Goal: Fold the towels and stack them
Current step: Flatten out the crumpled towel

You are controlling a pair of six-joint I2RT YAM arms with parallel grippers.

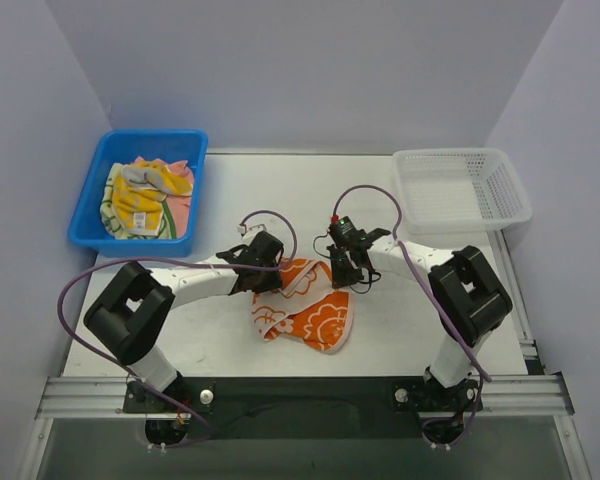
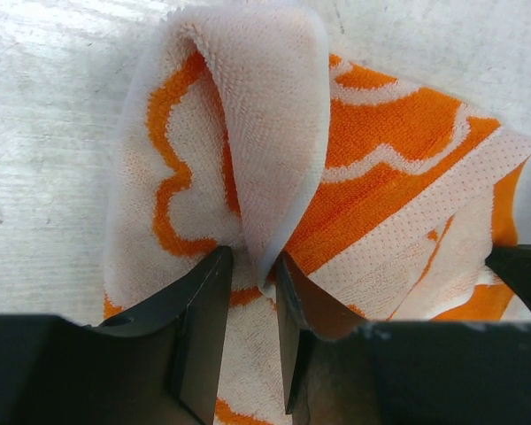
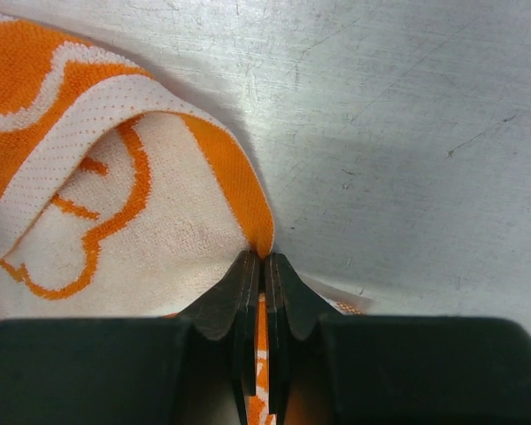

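Note:
An orange towel with white flowers point(image 1: 315, 315) lies crumpled on the table between my two arms. My left gripper point(image 1: 276, 272) is at its upper left edge. In the left wrist view the gripper point(image 2: 252, 270) has its jaws closing on a raised fold of the orange towel point(image 2: 248, 133). My right gripper point(image 1: 353, 283) is at the towel's upper right edge. In the right wrist view the gripper point(image 3: 265, 258) is shut tight on a thin orange edge of the towel point(image 3: 115, 221). More towels point(image 1: 145, 197), yellow, pale green and pink, lie heaped in a blue bin point(image 1: 88, 205).
The blue bin stands at the back left. A white mesh basket point(image 1: 460, 190) stands at the back right. Purple cables loop above both arms. Bare white table point(image 3: 407, 133) shows to the right of the towel.

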